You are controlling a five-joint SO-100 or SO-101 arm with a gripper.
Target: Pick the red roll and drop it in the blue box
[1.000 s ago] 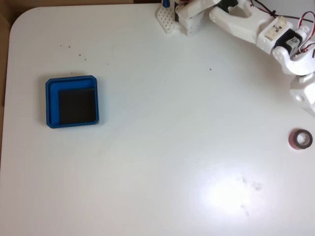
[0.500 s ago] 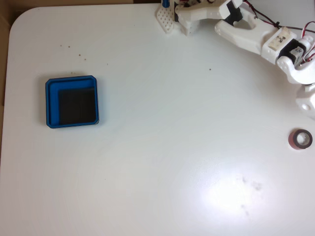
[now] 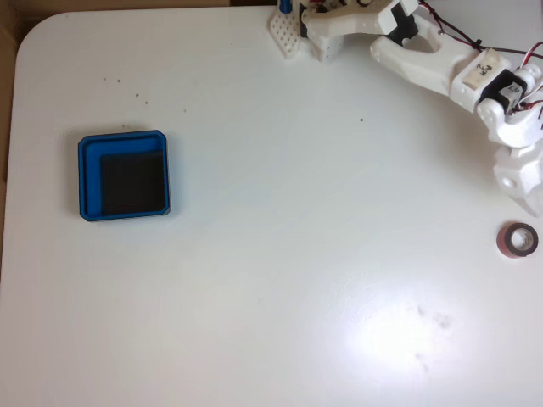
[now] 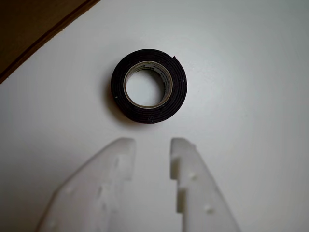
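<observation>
- Since a second ago I see the white jointed arm [image 3: 441, 64] swung so its end sits lower and further left along the right edge of the fixed view, closer to the roll; roll and box have not shifted.
- Small red roll of tape with a pale core [image 3: 517, 240] lies flat on the white tabletop [image 3: 280, 254], hard against the right edge of the fixed view, just below the arm's tip and not touching it.
- Wrist view: same roll [image 4: 148, 86] reads nearly black under this light, pale inner ring, table showing through the hole. It sits just ahead of the fingertips, slightly left of the gap's centreline.
- White two-finger gripper [image 4: 151, 147] comes in from the bottom of the wrist view. Jaws are parted by a narrow gap, narrower than the roll, with only bare table between them. Holding nothing.
- Left finger [image 4: 104, 183] looks broad and angled; right finger [image 4: 193, 186] is straighter with a notched inner edge.
- Shallow square blue box with rounded corners and a black floor [image 3: 90, 178] sits at the left of the fixed view, well apart from roll and arm, nothing in it.
- Brown strip [image 4: 29, 29] shows beyond the table edge at the wrist view's top left.
</observation>
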